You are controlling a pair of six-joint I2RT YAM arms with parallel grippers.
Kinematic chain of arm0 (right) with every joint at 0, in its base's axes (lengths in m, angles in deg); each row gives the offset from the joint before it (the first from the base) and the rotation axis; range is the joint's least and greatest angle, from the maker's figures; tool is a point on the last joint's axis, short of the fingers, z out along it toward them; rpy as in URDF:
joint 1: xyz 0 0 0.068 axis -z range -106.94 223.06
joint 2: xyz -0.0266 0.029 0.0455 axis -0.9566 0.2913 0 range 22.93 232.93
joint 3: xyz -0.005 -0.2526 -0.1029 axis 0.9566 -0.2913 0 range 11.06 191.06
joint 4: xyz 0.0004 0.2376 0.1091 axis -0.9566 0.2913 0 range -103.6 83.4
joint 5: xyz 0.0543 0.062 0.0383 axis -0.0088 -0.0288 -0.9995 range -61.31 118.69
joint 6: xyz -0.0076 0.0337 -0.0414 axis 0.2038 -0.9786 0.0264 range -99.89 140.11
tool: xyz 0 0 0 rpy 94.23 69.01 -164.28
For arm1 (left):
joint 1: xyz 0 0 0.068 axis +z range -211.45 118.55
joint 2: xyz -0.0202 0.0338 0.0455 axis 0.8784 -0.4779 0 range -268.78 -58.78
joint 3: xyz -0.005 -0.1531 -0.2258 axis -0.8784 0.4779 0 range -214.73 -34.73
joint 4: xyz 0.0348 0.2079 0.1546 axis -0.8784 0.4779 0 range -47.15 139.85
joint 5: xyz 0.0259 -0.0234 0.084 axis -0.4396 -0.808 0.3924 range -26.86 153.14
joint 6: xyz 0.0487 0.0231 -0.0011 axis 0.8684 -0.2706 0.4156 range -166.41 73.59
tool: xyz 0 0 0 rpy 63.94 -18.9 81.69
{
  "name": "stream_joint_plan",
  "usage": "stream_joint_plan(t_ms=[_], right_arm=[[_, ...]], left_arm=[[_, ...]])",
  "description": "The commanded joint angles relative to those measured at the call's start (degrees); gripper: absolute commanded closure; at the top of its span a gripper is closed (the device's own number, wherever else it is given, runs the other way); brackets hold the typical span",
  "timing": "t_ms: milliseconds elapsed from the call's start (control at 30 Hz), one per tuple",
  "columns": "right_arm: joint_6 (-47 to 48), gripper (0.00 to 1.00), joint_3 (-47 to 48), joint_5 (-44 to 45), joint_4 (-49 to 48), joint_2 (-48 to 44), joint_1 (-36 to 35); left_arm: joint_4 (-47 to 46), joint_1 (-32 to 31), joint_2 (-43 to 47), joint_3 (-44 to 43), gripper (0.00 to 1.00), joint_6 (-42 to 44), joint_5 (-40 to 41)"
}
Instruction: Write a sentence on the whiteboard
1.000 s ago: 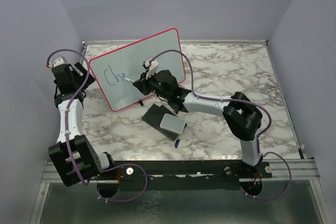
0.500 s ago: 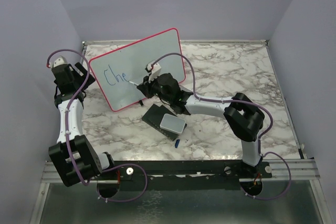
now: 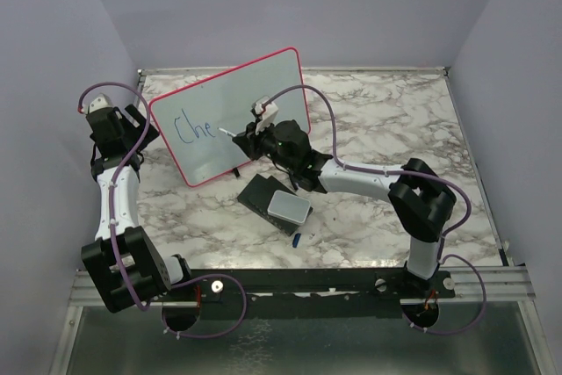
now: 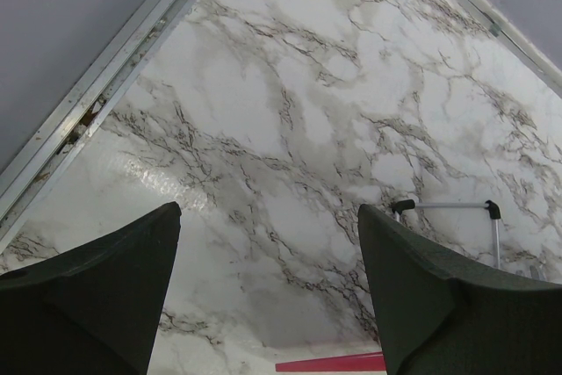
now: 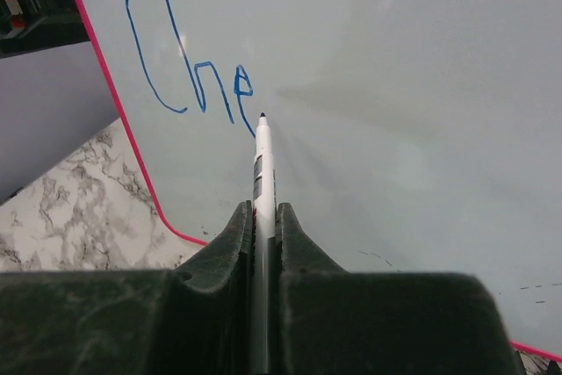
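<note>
Bench (image 3: 386, 120): marble-pattern top, grey walls on three sides.

Whiteboard (image 3: 230, 116) stands propped at the far left of the bench, tilted back, its red-pink frame skewed so the right corner sits farther away. The sentence (image 5: 189, 76) is only begun. Blue letters "Che" sit on the board's left part, the "C" and "h" tall and the "e" smaller.

Right arm reaches across from the near right. Right gripper (image 5: 262, 210) is clamped narrow on a white marker (image 5: 261, 160), which runs straight out between the jaws. The dark tip lies at the tail stroke of the "e". It appears lifted off the board, though the wrist view does not settle contact. A faint grey shadow of the marker falls on the board to the right of the tip.

Left arm stands at the board's left edge. Left gripper (image 4: 268, 217) is spread wide with nothing between the jaws, pointing down at bare marble. A strip of red frame shows at the bottom of that view. A thin metal bar with black end caps (image 4: 448, 208) lies to the right, possibly the board's stand.

Just near of the board, beneath the right arm, a dark block (image 3: 260, 192) lies flat. A grey-white pad (image 3: 289, 207) rests on its near end. A small blue cap (image 3: 298, 238) lies just near of the block.
</note>
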State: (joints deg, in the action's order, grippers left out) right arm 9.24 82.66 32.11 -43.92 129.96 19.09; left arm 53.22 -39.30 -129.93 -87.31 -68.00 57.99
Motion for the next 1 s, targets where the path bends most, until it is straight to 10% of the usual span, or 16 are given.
stream_joint_plan(t_ms=[0, 967], right_arm=[[0.86, 0.99, 2.61, 0.43, -0.70, 0.29, 0.34], [0.29, 0.99, 5.21, -1.30, 1.92, 4.63, 0.71]], left_arm=[[-0.90, 0.11, 1.44, 0.69, 0.17, 0.62, -1.36], [-1.01, 0.08, 1.37, 0.63, 0.18, 0.70, -1.55]])
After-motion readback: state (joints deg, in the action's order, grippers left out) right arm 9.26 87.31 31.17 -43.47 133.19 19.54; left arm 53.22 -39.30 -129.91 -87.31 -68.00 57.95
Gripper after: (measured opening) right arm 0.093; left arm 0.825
